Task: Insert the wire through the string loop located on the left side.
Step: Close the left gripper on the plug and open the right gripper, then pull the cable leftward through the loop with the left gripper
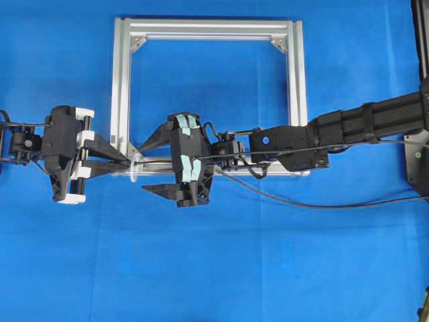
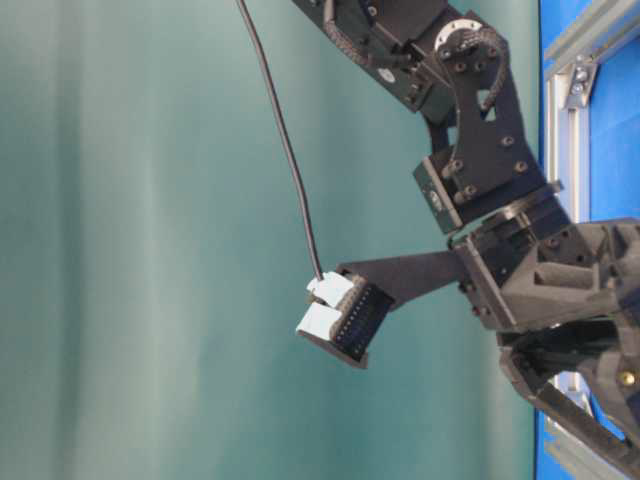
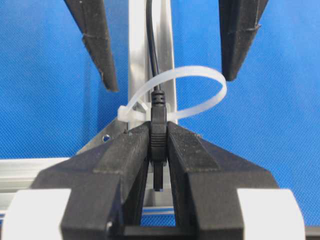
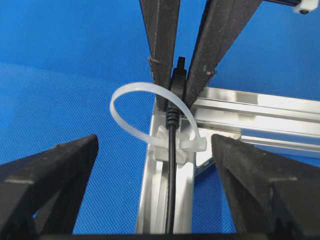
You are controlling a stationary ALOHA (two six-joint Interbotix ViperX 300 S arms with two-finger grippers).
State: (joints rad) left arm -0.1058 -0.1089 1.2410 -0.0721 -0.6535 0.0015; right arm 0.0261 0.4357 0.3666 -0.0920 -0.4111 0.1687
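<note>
Two claws meeting, left claw clamping wire (through string loop), right claw spread.

Your left arm reaches in low from the left edge of the overhead view, wrist level, its pincer pointing toward the centre. Its fingers are pressed tight together on the plug of the wire, which stands clamped between the pads.

Your right arm stretches across from the right side, forearm nearly horizontal, wrist past the middle of the overhead view. Its pincer faces the left one, tips close to it. Its fingers stand spread wide apart, holding nothing, one to each side of the left pincer's closed tips.
</note>
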